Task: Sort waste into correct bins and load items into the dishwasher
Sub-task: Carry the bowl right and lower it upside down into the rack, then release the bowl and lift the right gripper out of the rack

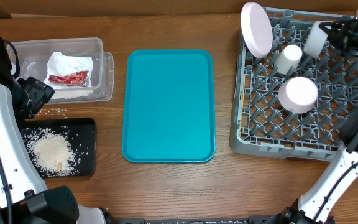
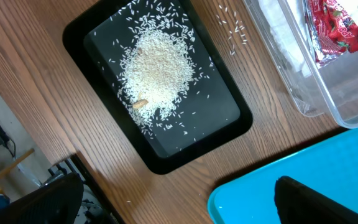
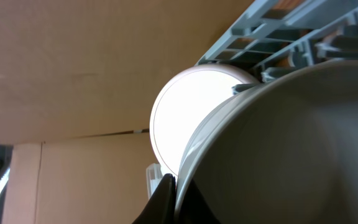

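Grey dish rack [image 1: 328, 127] on the right holds a pale plate [image 1: 256, 29]. The left gripper [image 2: 178, 183] hangs with fingers spread above the black tray [image 2: 219, 115]. The right gripper [image 1: 347, 34] pinches the greyish bowl [image 3: 303, 143].

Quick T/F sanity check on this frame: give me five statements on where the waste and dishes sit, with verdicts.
1. The red wrapper lies inside the clear tub. True.
2. The rice pile sits on the teal tray. False: it is on the black tray.
3. The plate stands on edge in the dish rack. True.
4. The dish rack is left of the teal tray in the overhead view. False: it is to the right of it.
5. A few loose grains lie on the table between the clear tub and the black tray. True.
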Tool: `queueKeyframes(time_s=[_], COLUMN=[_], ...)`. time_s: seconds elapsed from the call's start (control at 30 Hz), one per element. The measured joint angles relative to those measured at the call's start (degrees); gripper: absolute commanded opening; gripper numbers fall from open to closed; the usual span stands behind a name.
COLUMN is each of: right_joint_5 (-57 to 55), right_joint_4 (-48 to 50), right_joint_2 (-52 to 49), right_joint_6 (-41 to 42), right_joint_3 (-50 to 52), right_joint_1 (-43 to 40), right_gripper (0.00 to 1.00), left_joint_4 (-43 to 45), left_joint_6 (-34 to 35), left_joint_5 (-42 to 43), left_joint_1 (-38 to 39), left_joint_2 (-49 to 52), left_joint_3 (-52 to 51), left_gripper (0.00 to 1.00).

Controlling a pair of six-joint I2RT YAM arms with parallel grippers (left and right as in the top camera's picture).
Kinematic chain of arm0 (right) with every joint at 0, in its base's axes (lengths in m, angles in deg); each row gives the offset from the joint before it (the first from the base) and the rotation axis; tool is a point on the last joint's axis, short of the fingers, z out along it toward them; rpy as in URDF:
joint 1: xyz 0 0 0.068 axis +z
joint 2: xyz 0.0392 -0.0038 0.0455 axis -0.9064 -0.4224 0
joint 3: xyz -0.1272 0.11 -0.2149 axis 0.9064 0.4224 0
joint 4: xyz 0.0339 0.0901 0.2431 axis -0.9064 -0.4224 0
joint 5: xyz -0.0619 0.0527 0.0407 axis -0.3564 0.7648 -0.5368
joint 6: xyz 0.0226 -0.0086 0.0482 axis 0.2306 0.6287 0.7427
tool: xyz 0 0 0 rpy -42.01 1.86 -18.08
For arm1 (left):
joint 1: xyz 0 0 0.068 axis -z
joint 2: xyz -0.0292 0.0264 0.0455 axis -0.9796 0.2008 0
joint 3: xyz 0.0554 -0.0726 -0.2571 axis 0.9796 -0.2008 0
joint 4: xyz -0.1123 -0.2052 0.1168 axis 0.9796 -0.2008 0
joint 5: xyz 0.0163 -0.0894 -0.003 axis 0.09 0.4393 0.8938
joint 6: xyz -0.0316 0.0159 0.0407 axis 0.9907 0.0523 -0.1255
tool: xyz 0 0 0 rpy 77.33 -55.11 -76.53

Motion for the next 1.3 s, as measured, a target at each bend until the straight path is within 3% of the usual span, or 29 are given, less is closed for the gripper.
queueKeyframes(time_s=[0.37, 0.5, 0.57, 0.73, 1.07, 1.3], right_joint_5=[1.79, 0.63, -3.15, -14.82, -26.71, -40.13], right_joint_4=[-4.92, -7.28, -9.97, -15.17, -19.52, -20.44], right_joint_2=[0.0, 0.42, 1.68, 5.53, 14.62, 17.92], right_joint_6=[-0.28, -0.76, -0.79, -1.27, -1.55, -2.49], right_joint_3=[0.0, 0.0, -0.02, 0.0, 0.0, 0.0], right_joint_1=[-3.1, -3.43, -3.93, -5.51, -5.64, 0.85], right_gripper=[0.05, 0.11, 0.2, 0.29, 0.29, 0.35], left_joint_4=[0.0, 0.0, 0.0, 0.0, 0.0, 0.0], left_joint_6=[0.0, 0.0, 0.0, 0.0, 0.0, 0.0], left_joint_5=[0.0, 0.0, 0.0, 0.0, 0.0, 0.0], left_joint_1=[0.0, 0.0, 0.0, 0.0, 0.0, 0.0], left_joint_2=[0.0, 0.02, 0.0, 0.0, 0.0, 0.0], left_joint_3=[0.0, 0.0, 0.0, 0.0, 0.0, 0.0], left_gripper=[1.0, 1.0, 1.0, 1.0, 1.0, 1.0])
